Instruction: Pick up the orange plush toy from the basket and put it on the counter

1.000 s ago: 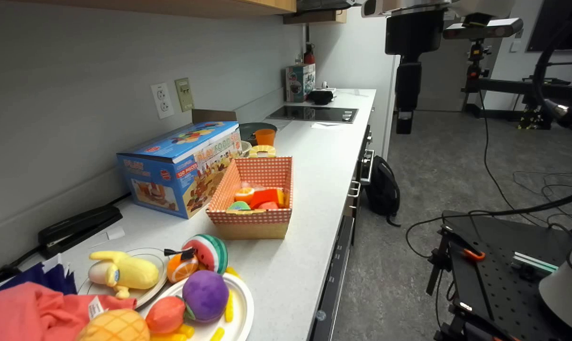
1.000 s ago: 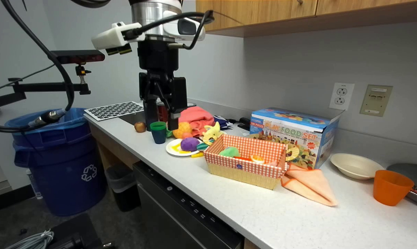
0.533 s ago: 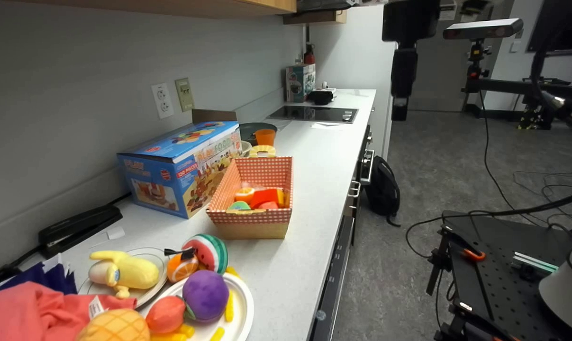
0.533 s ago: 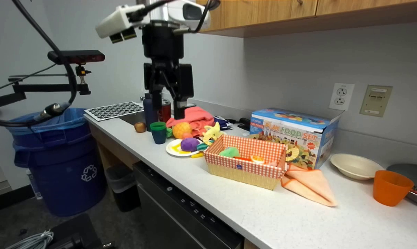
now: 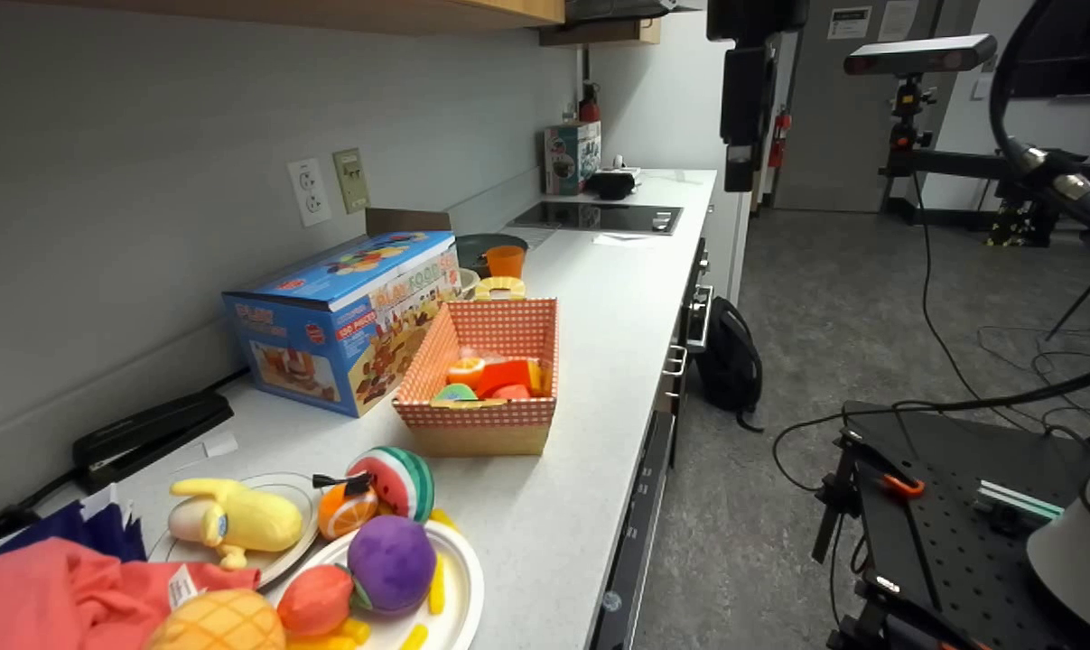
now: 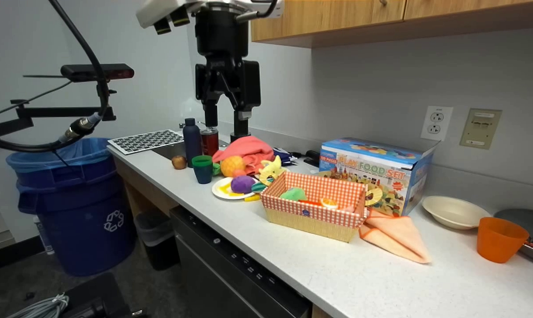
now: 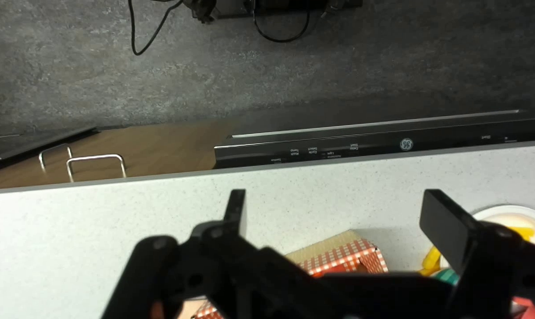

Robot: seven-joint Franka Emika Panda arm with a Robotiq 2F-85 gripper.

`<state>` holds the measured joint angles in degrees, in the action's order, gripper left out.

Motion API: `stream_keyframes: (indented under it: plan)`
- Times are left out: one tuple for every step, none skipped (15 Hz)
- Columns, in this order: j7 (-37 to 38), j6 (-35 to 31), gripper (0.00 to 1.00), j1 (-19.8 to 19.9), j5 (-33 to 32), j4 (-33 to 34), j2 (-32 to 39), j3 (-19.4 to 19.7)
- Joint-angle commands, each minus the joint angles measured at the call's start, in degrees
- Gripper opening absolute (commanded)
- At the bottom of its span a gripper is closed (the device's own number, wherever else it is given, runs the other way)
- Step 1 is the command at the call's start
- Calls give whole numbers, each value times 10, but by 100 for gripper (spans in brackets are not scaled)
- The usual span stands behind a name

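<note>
Gripper (image 6: 225, 121): one, black. Fingers (image 7: 442, 228) spread wide, nothing between them. Hangs high, tips downward, well apart from the basket (image 6: 310, 222).

Toy (image 5: 465, 371): taken to be the piece with the citrus-slice face, whose colour and place best fit the sentence. Lies low inside the basket, towards the box (image 6: 376, 174), just beside a red piece (image 5: 507, 376) and near a green piece (image 5: 455, 392). Not discernible in the wrist view, where the gripper itself hides much of the basket.

Second orange (image 5: 346, 513): outside the basket; touching or just beside the melon (image 5: 405, 483), cannot tell which. By the sentence, not the one wanted.

Surroundings: cloth (image 6: 394, 238), at one end of the basket; bowl (image 6: 455, 211) and cup (image 6: 501, 239), farther along the bench (image 6: 337, 269).

Step in hand: judged to be the approach, ahead of any grasp. Toy not yet lifted; placing wholly outstanding.

Next move: calls for bringing the gripper across until it stands over the basket, lined up on the toy, then a straight descent between the basket walls. Spread to be narrowed on the way, enough to pass the rim and leave the red and green pieces alone. Then a firm pinch, and a lift above the rim before any sideways travel. Setting down: the bench alongside the basket would serve.
</note>
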<state>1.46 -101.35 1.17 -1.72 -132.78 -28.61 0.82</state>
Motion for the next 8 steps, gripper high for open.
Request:
stream_keyframes:
  plan:
    - [-7,-8,100,-5,5,16,15,-2]
    - [-5,-17,100,-8,5,23,27,-6]
    - [-2,-31,100,-11,5,30,40,-12]
    - [2,-44,100,-16,6,39,56,-19]
    - [7,-66,100,-20,4,45,73,-27]
    - [11,-83,100,-23,3,55,90,-34]
    - [15,-107,100,-26,1,66,110,-41]
    - [19,-125,100,-28,0,79,130,-46]
